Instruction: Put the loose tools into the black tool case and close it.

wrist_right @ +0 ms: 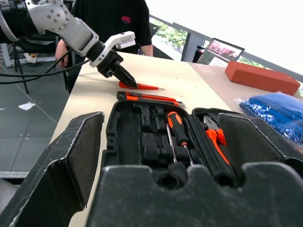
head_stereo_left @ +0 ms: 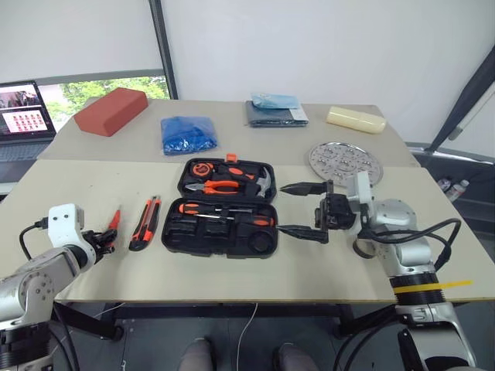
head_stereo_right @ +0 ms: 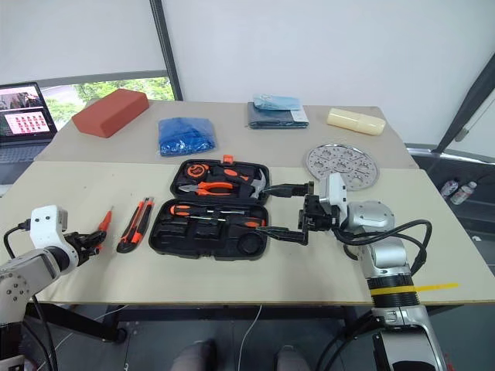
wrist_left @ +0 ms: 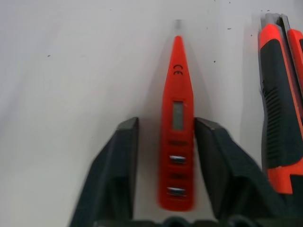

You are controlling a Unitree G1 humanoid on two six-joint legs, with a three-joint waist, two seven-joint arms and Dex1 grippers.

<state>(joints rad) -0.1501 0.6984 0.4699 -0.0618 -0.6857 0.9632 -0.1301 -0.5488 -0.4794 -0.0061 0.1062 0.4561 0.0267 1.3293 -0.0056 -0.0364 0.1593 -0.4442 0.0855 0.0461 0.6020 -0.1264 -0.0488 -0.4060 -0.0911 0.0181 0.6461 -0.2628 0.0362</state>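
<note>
The black tool case point(head_stereo_left: 169, 235) lies open mid-table, with a long black-and-orange screwdriver point(head_stereo_left: 224, 210) in its near half. To its left lie the black-and-orange utility knife point(head_stereo_left: 145, 223) and, further left, the small all-orange screwdriver point(head_stereo_left: 114, 222). My left gripper point(wrist_left: 165, 123) is low over the table, its fingers point(wrist_left: 118, 161) straddling the orange screwdriver's point(wrist_left: 176, 118) handle with a narrow gap on one side, so it is open. My right gripper point(head_stereo_left: 281, 209) hangs open at the case's right edge, pointing left, holding nothing.
Orange pliers point(head_stereo_left: 216, 186), a hammer and a tape measure sit in the case's far half. On the far table are a red block point(head_stereo_left: 110, 110), a blue bundle point(head_stereo_left: 188, 134), a cream roll point(head_stereo_left: 356, 119) and a perforated metal disc point(head_stereo_left: 346, 161). A person point(wrist_right: 113, 19) stands beyond the table's left end.
</note>
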